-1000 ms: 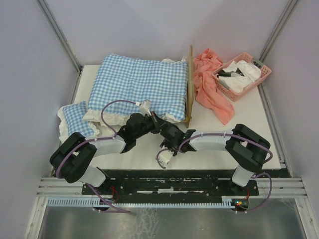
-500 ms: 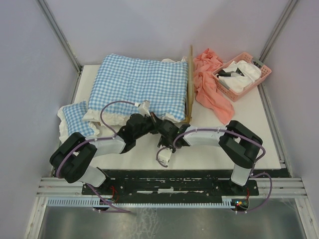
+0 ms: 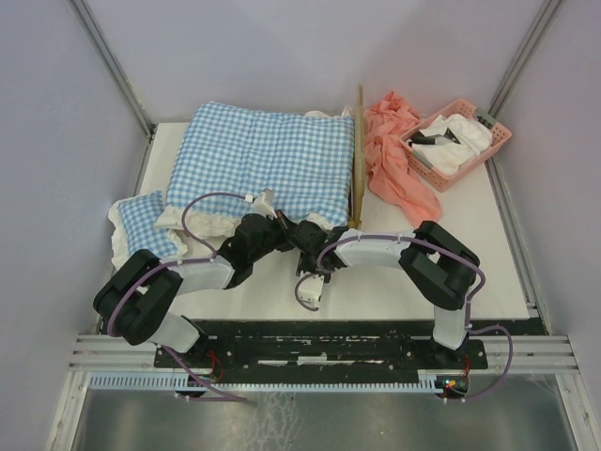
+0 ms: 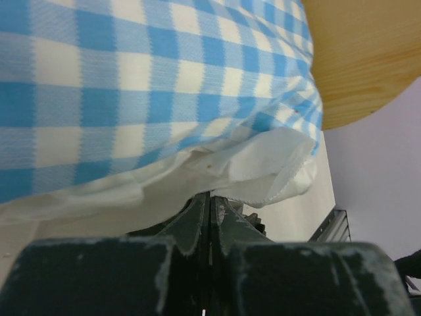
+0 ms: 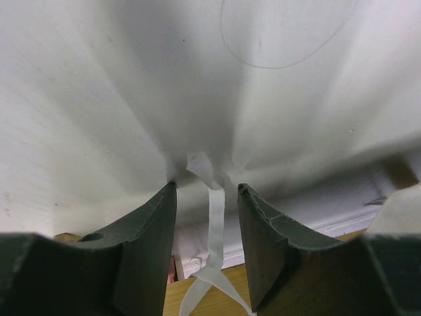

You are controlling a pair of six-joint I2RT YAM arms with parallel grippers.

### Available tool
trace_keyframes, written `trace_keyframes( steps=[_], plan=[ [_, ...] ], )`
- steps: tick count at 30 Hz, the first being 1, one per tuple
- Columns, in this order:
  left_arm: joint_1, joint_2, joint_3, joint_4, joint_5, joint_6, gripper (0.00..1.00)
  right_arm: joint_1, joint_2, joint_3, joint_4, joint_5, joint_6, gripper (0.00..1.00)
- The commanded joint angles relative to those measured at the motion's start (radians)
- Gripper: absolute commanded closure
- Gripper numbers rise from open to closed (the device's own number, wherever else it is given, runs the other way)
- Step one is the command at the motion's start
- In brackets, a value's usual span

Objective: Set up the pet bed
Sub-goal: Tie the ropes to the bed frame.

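Observation:
The pet bed shows only as a light-wood headboard seen edge-on right of the blue-and-white checked cushion; its wood also shows in the left wrist view. My left gripper is shut at the cushion's near edge, its tips tucked into the white frill. My right gripper is beside it, under the lifted corner. Its jaws are open against the cushion's white underside, with a white tie ribbon hanging between them.
A small checked pillow lies at the left. A pink cloth lies right of the headboard. A pink basket with white and dark items stands at the back right. Bare white table lies in front of the cloth.
My right gripper has moved left and back, under the cushion's near corner. My left gripper has shifted slightly left and back at the cushion's edge.

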Motion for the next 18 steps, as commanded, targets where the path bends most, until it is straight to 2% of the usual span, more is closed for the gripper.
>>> trace_keyframes(
  steps=[1, 3, 6, 7, 10, 18],
  plan=[
    [-0.035, -0.038, 0.015, 0.069, 0.050, -0.034, 0.97, 0.007, 0.085, 0.066, -0.068, 0.086, -0.061, 0.52],
    [-0.035, -0.045, 0.014, 0.063, 0.048, -0.032, 0.97, 0.006, 0.095, 0.079, -0.081, 0.077, -0.065, 0.59],
    [-0.036, -0.051, 0.014, 0.060, 0.045, -0.034, 0.97, 0.007, 0.096, 0.097, -0.094, 0.066, -0.044, 0.94],
    [-0.036, -0.053, 0.012, 0.055, 0.041, -0.034, 0.97, 0.006, 0.089, 0.099, -0.086, 0.051, -0.022, 0.97],
    [-0.035, -0.056, 0.007, 0.055, 0.027, -0.035, 0.97, -0.002, 0.049, 0.115, -0.104, -0.047, 0.075, 0.98],
    [-0.036, -0.049, 0.003, 0.062, 0.016, -0.059, 0.97, -0.028, -0.069, -0.021, 0.058, -0.261, 0.280, 0.98]
  ],
)
